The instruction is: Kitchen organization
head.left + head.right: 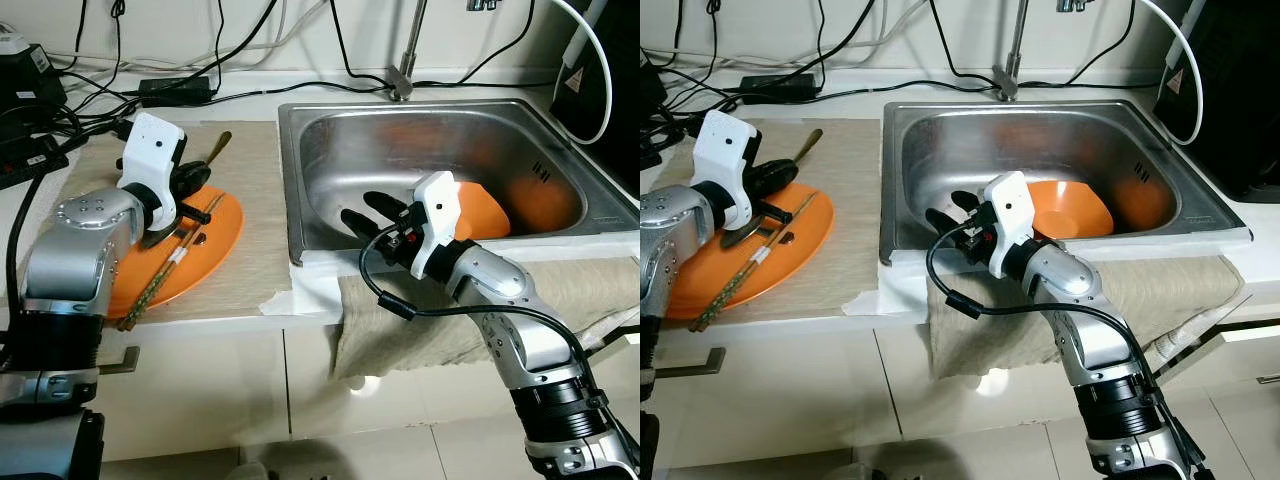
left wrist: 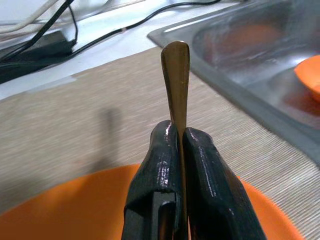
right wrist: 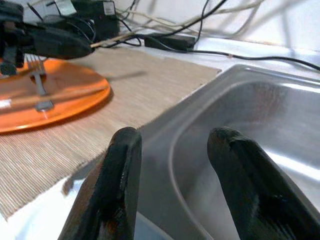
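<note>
My left gripper [image 1: 192,180] is shut on a brass-handled spoon [image 2: 175,75] and holds it just above an orange plate [image 1: 218,238] on the beige mat. The spoon's handle points toward the back wall; its bowl hangs over the plate. A pair of chopsticks [image 1: 168,268] lies across the plate. In the steel sink [image 1: 292,180] an orange bowl [image 1: 485,212] leans against the front wall. My right gripper [image 1: 372,214] hovers open over the sink's front left corner, beside the bowl, with nothing between its fingers [image 3: 120,165].
A faucet [image 1: 405,60] stands behind the sink. Cables and a power adapter [image 1: 175,90] run along the back of the counter. A black appliance [image 1: 605,75] stands at the far right. A beige cloth [image 1: 600,290] hangs over the counter's front edge.
</note>
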Controlling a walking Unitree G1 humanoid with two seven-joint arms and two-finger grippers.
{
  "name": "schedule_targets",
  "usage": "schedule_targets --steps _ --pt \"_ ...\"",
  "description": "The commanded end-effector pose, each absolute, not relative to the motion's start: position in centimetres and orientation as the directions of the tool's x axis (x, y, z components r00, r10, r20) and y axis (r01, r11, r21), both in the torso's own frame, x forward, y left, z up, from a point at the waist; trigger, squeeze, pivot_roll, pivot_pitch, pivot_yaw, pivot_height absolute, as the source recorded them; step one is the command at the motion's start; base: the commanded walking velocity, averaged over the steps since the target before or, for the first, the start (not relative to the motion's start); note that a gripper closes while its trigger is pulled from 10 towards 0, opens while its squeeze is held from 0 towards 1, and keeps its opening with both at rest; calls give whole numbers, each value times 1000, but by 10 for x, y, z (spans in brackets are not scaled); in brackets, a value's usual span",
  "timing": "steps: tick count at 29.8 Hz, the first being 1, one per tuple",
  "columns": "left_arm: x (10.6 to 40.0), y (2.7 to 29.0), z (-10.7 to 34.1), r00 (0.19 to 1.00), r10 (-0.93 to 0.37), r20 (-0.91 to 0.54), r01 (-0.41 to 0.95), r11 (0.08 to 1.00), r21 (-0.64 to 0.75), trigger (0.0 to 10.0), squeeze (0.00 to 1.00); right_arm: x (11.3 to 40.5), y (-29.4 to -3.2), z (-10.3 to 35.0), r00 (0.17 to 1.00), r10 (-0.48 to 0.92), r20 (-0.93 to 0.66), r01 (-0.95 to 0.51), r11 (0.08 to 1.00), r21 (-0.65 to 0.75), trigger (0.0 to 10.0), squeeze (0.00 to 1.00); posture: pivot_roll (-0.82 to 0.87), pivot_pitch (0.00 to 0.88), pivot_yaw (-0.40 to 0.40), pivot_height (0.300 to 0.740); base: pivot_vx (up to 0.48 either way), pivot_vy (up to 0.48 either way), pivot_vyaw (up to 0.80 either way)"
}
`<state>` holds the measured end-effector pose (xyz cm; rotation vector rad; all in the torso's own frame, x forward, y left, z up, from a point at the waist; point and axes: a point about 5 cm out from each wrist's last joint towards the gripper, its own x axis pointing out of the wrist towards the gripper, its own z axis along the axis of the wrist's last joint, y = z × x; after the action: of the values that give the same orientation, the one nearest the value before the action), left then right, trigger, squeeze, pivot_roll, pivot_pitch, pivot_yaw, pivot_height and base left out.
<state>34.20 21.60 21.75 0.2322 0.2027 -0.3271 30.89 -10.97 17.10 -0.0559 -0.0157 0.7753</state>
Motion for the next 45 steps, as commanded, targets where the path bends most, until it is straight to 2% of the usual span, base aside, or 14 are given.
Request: schedule_targets --steps 1,13,23,33,34,45 --pt "341 207 223 922 -327 -207 367 909 197 0 0 315 -115 178 730 683 8 -680 728 -84 10000 0 71 16 4 740 0 0 0" --pt "340 189 225 906 -384 -181 413 894 175 0 0 323 -116 179 745 667 10 -663 742 -96 10000 0 71 8 1 740 0 0 0" --pt "337 162 224 872 -461 -164 484 861 155 0 0 335 -113 183 752 659 28 -653 750 -109 10000 0 74 6 1 740 0 0 0" --pt "336 155 224 866 -473 -160 496 855 154 0 0 342 -105 187 738 673 38 -666 737 -113 10000 0 80 7 0 740 0 0 0" --pt "336 155 224 866 -474 -160 496 854 153 0 0 343 -104 187 735 677 39 -670 734 -110 10000 1000 80 7 0 740 0 0 0" --pt "335 154 225 865 -475 -160 497 855 148 0 0 345 -96 188 717 696 43 -689 717 -107 10000 1000 84 11 -3 740 0 0 0"
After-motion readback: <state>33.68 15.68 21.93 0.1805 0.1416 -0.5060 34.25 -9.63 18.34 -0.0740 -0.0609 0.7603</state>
